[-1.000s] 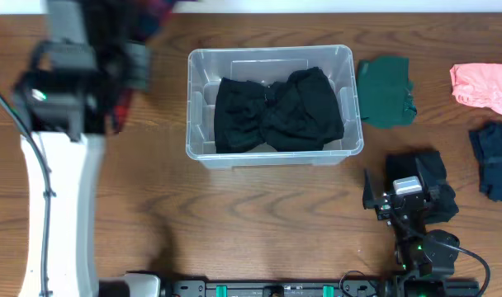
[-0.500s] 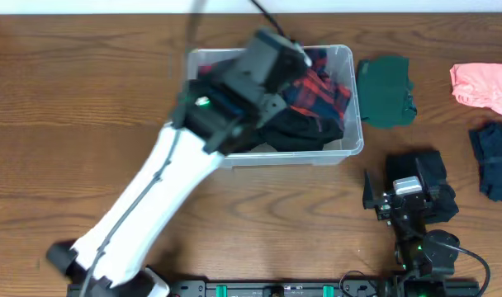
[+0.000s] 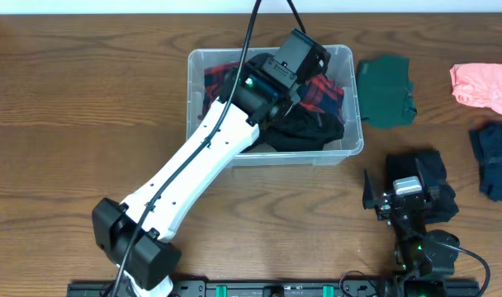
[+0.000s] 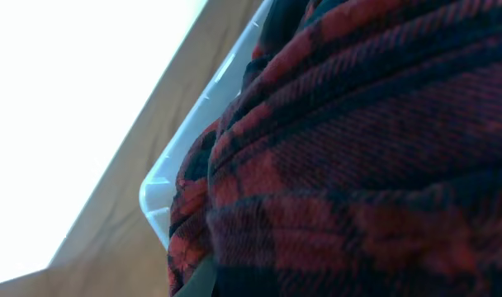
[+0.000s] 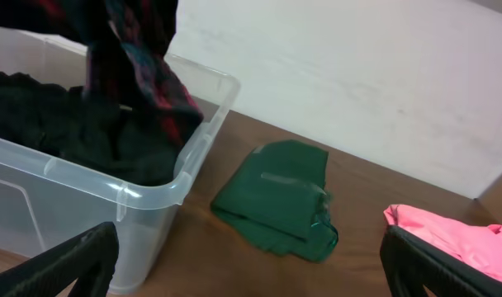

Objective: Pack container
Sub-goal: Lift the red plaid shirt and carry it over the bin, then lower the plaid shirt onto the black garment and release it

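Observation:
The clear plastic container (image 3: 195,99) stands at the back middle of the table. It holds a black cloth (image 3: 305,128). My left gripper (image 3: 296,78) reaches over the container's right half and is shut on a red plaid cloth (image 3: 321,89), which hangs into the container. In the left wrist view the plaid cloth (image 4: 358,165) fills the frame beside the container's rim (image 4: 164,177). The right wrist view shows the container (image 5: 144,194), the hanging plaid cloth (image 5: 144,58) and the black cloth (image 5: 53,115). My right gripper (image 5: 251,264) is open and empty, low at the front right (image 3: 400,194).
A green cloth (image 3: 385,91) lies just right of the container and also shows in the right wrist view (image 5: 284,194). A pink cloth (image 3: 482,87) and a navy cloth (image 3: 494,157) lie at the far right. A black cloth (image 3: 437,177) lies by the right arm.
My left arm has swung from the far left over the container, bringing the red plaid cloth down onto the black cloth. The right arm has not moved.

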Action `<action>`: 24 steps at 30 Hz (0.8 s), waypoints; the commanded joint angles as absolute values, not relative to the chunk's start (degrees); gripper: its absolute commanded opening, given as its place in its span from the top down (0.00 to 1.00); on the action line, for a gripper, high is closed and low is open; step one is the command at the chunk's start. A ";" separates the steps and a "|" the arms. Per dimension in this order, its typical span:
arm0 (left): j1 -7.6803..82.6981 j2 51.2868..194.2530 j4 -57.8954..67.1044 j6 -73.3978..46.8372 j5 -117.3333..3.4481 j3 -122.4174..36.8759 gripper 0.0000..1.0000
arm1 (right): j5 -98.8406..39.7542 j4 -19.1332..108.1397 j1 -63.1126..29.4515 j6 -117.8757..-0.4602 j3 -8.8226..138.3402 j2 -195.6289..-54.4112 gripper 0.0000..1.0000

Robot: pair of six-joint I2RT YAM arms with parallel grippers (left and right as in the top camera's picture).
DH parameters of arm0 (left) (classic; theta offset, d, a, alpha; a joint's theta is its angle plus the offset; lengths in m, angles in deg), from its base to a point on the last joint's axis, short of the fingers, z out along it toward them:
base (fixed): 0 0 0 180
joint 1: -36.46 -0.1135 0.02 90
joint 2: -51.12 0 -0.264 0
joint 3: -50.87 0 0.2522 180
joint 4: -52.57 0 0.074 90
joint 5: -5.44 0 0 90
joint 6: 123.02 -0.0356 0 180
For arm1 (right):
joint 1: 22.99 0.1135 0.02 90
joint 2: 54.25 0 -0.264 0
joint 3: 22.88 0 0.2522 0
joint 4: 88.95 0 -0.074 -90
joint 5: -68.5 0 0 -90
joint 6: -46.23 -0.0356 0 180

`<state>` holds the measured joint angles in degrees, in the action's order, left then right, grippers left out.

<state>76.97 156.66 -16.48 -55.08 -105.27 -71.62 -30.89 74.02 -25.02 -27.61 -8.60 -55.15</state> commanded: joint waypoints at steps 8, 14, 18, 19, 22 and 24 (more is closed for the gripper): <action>76.80 157.42 -21.55 -48.98 -93.99 -71.75 0.29 | -30.95 73.82 -25.82 -26.80 -8.76 -54.98 0.01; 76.77 156.07 -22.38 -48.72 -94.14 -72.37 0.25 | -30.95 73.82 -25.80 -26.80 -8.76 -54.98 0.01; 76.77 154.04 -19.51 -46.45 -94.14 -73.92 0.25 | -30.93 73.82 -25.82 -26.80 -8.78 -54.98 0.01; 76.77 153.49 -18.38 -45.57 -93.95 -73.94 0.26 | -30.93 73.82 -25.82 -26.80 -8.76 -54.98 0.01; 76.77 153.29 -16.87 -45.09 -88.66 -73.92 0.52 | -30.93 73.82 -25.82 -26.80 -8.76 -54.98 0.01; 76.77 154.36 -16.54 -45.09 -83.85 -73.79 0.62 | -30.93 73.82 -25.82 -26.80 -8.76 -54.98 0.01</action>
